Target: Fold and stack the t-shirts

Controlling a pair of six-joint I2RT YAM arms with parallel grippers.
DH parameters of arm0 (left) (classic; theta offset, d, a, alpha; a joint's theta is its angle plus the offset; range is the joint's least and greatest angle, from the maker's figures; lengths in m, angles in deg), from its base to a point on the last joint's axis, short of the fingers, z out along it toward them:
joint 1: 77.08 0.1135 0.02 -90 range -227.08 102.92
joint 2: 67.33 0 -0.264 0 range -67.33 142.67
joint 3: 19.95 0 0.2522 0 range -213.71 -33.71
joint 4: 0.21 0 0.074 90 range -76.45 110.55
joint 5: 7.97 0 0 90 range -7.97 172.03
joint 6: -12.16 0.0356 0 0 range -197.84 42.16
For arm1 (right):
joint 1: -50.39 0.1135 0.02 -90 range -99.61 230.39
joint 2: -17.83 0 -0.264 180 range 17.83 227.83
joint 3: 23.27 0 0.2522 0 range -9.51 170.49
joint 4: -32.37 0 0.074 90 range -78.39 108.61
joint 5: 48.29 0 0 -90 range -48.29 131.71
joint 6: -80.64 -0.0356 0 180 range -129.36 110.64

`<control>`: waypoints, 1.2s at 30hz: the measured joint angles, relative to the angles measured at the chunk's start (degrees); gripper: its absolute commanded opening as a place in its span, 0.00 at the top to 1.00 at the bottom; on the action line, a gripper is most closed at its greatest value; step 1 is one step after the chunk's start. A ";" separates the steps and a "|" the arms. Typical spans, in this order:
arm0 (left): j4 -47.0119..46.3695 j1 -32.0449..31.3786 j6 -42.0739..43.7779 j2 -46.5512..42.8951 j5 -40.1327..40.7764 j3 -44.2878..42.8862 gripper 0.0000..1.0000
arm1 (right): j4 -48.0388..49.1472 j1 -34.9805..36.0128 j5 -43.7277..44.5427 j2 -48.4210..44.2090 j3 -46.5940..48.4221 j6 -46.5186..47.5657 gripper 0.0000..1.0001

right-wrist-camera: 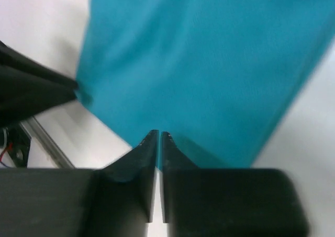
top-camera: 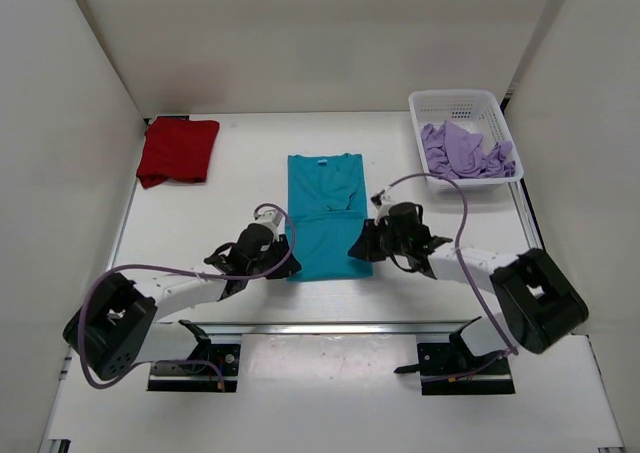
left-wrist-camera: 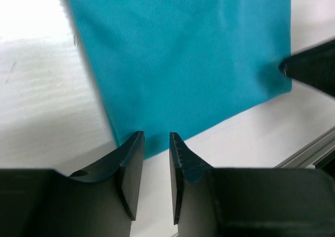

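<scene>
The teal-blue t-shirt (top-camera: 325,218) lies flat in a long narrow fold at the middle of the table. My left gripper (top-camera: 284,260) is at its near left corner; in the left wrist view the jaws (left-wrist-camera: 156,137) stand a little apart with the teal hem corner (left-wrist-camera: 183,64) just beyond the tips. My right gripper (top-camera: 361,249) is at the near right corner; its jaws (right-wrist-camera: 159,135) are almost together above the teal hem (right-wrist-camera: 209,64). The deep red t-shirt (top-camera: 178,151) lies folded at the back left. The pale lavender t-shirt (top-camera: 463,151) lies crumpled in the basket.
The white mesh basket (top-camera: 455,101) stands at the back right. White walls close the table on the left, back and right. A metal rail (top-camera: 340,326) runs along the near edge. Purple cables loop from both arms.
</scene>
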 measured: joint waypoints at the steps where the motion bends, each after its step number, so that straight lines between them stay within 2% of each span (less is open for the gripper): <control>1: 1.16 -0.07 0.57 -0.74 0.37 0.04 0.59 | -0.81 0.15 0.68 -2.12 -2.29 -0.28 0.73; 4: 3.76 0.57 1.77 -2.99 0.79 0.39 0.48 | -4.20 0.13 3.50 -9.55 -7.23 -0.44 0.53; 6: 5.31 0.87 2.29 -4.00 1.75 0.74 0.45 | -5.77 -0.15 5.38 -13.75 -9.09 -0.17 0.49; 10: 6.27 0.33 2.78 -3.85 2.36 1.29 0.34 | -7.02 -1.62 7.23 -18.05 -12.24 -0.35 0.48; 14: 3.80 0.28 2.54 -2.56 2.34 1.86 0.21 | -8.48 -2.60 7.17 -16.50 -13.49 -0.33 0.56; 15: 2.86 0.20 2.29 -2.14 2.32 1.84 0.21 | -8.22 -2.62 6.95 -15.61 -13.46 -0.55 0.59; 16: 1.84 -0.09 2.10 -1.64 2.34 1.81 0.26 | -7.76 -2.49 6.75 -15.10 -13.35 -0.48 0.62; 18: 0.37 -0.70 1.57 -0.59 2.73 1.79 0.46 | -7.21 -2.45 6.25 -14.32 -13.35 -0.66 0.64; 21: -1.09 -1.22 0.96 1.03 2.75 2.08 0.62 | -6.56 -2.38 5.75 -13.79 -13.35 -0.90 0.69; 23: -1.25 -1.18 1.05 1.53 2.60 2.23 0.67 | -6.47 -2.38 5.51 -13.46 -13.42 -0.98 0.79; 25: -1.18 -1.11 0.98 1.53 2.54 2.38 0.65 | -5.92 -2.40 5.09 -12.61 -13.53 -1.29 0.85; 27: -1.29 -1.16 0.96 1.51 2.03 2.43 0.56 | -5.25 -2.40 4.68 -11.82 -13.53 -1.49 0.87; 28: -1.38 -1.25 1.05 1.51 1.68 2.40 0.50 | -5.11 -2.38 4.66 -11.69 -13.53 -1.55 0.86; 30: -1.42 -1.64 1.07 1.33 1.07 2.14 0.46 | -4.76 -2.21 4.61 -11.56 -13.53 -1.97 0.76; 33: -1.16 -1.92 1.22 0.94 0.90 2.12 0.47 | -3.87 -1.75 4.44 -11.56 -13.53 -2.23 0.72; 36: -0.66 -1.81 1.40 0.50 0.87 2.36 0.51 | -3.74 -1.77 4.33 -11.56 -13.55 -2.19 0.79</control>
